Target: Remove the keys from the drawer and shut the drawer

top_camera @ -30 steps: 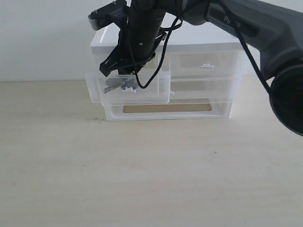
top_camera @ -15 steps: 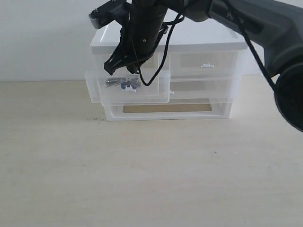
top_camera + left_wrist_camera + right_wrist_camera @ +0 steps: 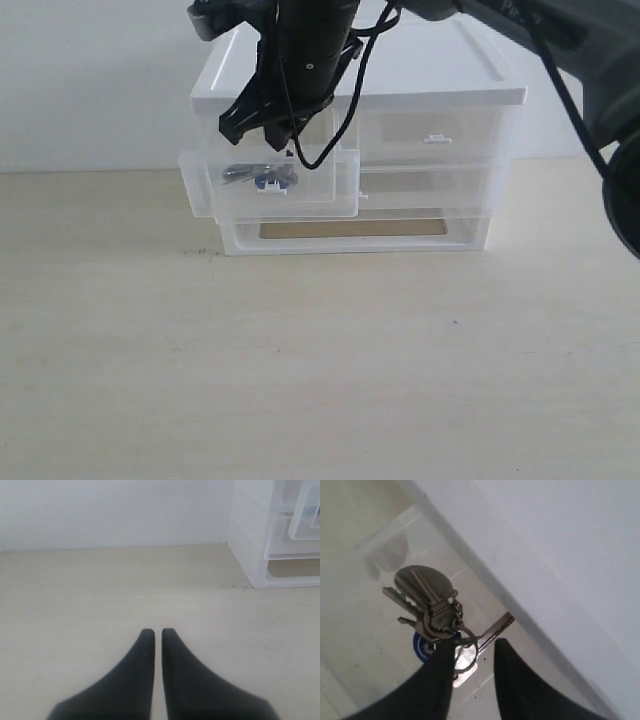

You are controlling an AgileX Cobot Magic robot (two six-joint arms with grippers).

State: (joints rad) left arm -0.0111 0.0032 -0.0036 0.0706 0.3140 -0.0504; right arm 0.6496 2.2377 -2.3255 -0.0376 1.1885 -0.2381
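Note:
The keys (image 3: 258,176) lie in the pulled-out drawer (image 3: 320,196), the upper left one of the clear unit. They are silver with a round grey tag and a blue fob. My right gripper (image 3: 262,134) hangs just above the drawer. In the right wrist view the keys (image 3: 427,605) rest on the drawer floor (image 3: 375,650), and my right gripper (image 3: 475,647) stands open over the ring without clamping it. One fingertip (image 3: 445,655) covers part of the ring. My left gripper (image 3: 157,632) is shut on nothing, low over the table, away from the unit.
The white-topped drawer unit (image 3: 430,85) stands against the back wall, with a shut upper right drawer (image 3: 435,130) and a full-width drawer (image 3: 350,232) below. The right arm (image 3: 560,40) reaches in from the upper right. A pale wooden table (image 3: 320,350) spreads in front.
My right gripper has risen a little out of the drawer. The keys shifted slightly and stayed lying in the drawer. The drawer has not moved.

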